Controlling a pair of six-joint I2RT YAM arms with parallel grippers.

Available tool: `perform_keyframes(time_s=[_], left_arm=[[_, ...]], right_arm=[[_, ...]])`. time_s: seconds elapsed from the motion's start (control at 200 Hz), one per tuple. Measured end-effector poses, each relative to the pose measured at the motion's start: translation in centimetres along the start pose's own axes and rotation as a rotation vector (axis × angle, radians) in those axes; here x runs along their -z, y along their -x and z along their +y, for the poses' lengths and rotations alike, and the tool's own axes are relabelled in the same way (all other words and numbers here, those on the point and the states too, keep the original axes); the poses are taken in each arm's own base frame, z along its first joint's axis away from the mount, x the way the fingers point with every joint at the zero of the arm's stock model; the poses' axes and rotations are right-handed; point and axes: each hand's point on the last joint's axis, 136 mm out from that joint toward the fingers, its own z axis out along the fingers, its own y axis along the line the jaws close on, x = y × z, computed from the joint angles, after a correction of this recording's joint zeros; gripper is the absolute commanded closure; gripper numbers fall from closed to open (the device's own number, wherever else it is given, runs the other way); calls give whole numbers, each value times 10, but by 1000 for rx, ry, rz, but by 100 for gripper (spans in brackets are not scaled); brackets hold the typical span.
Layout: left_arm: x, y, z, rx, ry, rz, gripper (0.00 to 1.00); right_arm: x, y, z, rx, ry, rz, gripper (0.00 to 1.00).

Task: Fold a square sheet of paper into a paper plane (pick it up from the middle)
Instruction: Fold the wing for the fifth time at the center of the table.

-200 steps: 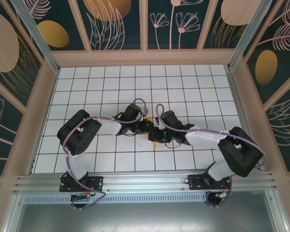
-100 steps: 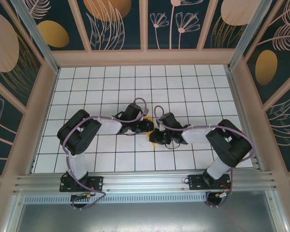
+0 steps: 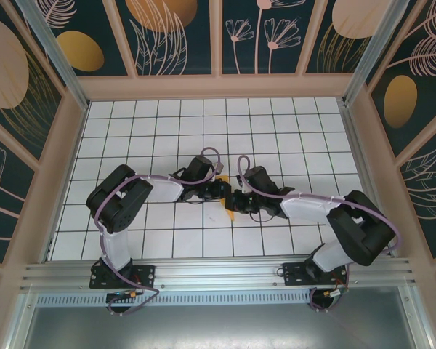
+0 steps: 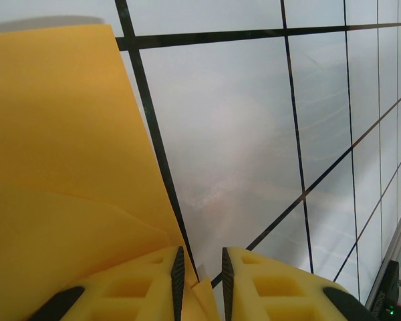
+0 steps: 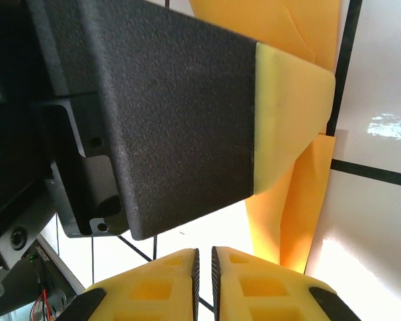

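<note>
Swinging the right elbow back out toward the right wall after tucking it inward half a second ago, while keeping both wrists nearly where they were. Meeting nose to nose over the middle of the gridded table [image 3: 131,123], with the left gripper [image 3: 219,190] and right gripper [image 3: 236,201] just beside each other. Hiding most of the orange sheet of paper [image 3: 230,206] from above, leaving a small sliver peeking out beneath the two wrists.

Showing far more from the left wrist: the paper [image 4: 67,167] spreading as a broad panel across the left half, one layer overlapping another. Pinching a lower edge of it between the yellow pads [image 4: 147,287] of the left gripper [image 4: 200,284], a thin orange strip sitting in the narrow slit.

Catching, from the right wrist, the left gripper's black finger [image 5: 174,114] close up, its yellow tip lying against the paper [image 5: 291,214], which is crossing a black grid line. Holding the right gripper [image 5: 204,267] clenched almost fully, pads [image 5: 267,281] nearly touching, nothing orange showing between them.
</note>
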Motion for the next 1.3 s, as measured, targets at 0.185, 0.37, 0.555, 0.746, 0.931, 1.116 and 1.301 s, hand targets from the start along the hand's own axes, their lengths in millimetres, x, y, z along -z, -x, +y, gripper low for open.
perform_keyframes(time_s=[0.185, 0.37, 0.555, 0.746, 0.931, 1.116, 1.301], left_arm=[[0, 0, 0, 0, 0, 0, 75], [0, 0, 0, -1, -1, 0, 75], [0, 1, -1, -1, -1, -1, 75], [-1, 2, -2, -1, 1, 2, 74], [0, 8, -8, -24, 3, 4, 66], [14, 30, -28, -58, -17, -39, 59], [52, 59, -51, -89, -53, -159, 58]], right_arm=[[-5, -2, -5, -8, -12, 13, 84], [-13, -5, -12, -21, -28, 37, 84], [-17, -4, -16, -26, -34, 38, 84], [-25, -10, -30, -47, -68, 64, 85], [-25, -10, -32, -44, -55, 52, 87], [-25, -10, -32, -38, -43, 41, 87], [-25, -10, -32, -40, -41, 43, 87]])
